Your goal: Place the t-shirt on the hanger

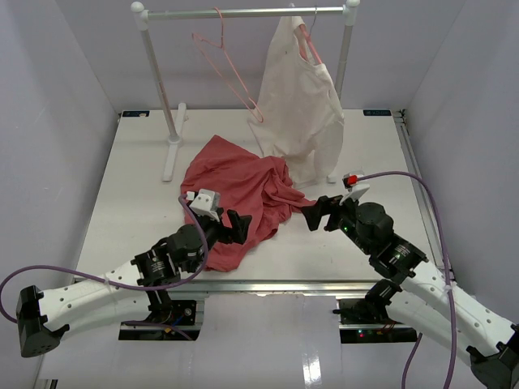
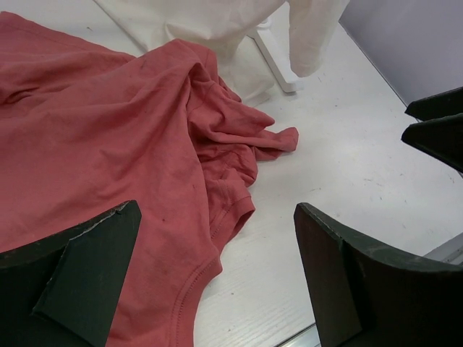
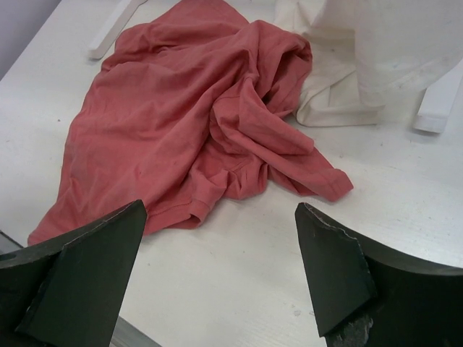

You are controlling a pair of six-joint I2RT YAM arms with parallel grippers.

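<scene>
The salmon t-shirt (image 1: 235, 190) lies crumpled on the white table, in front of the rack. It fills the upper left of the left wrist view (image 2: 94, 123) and the top of the right wrist view (image 3: 181, 108). The bare pink wire hanger (image 1: 229, 63) hangs tilted from the rack's bar. My left gripper (image 1: 240, 227) (image 2: 217, 217) is open high over the shirt's near right hem, holding nothing. My right gripper (image 1: 319, 212) (image 3: 221, 210) is open over bare table, just short of the shirt's right sleeve tip.
A cream garment (image 1: 302, 105) (image 3: 362, 58) hangs on a second pink hanger at the rack's right end, its hem touching the table beside the t-shirt. The white rack (image 1: 243, 12) stands at the back on two feet (image 1: 173, 150). Walls enclose the table.
</scene>
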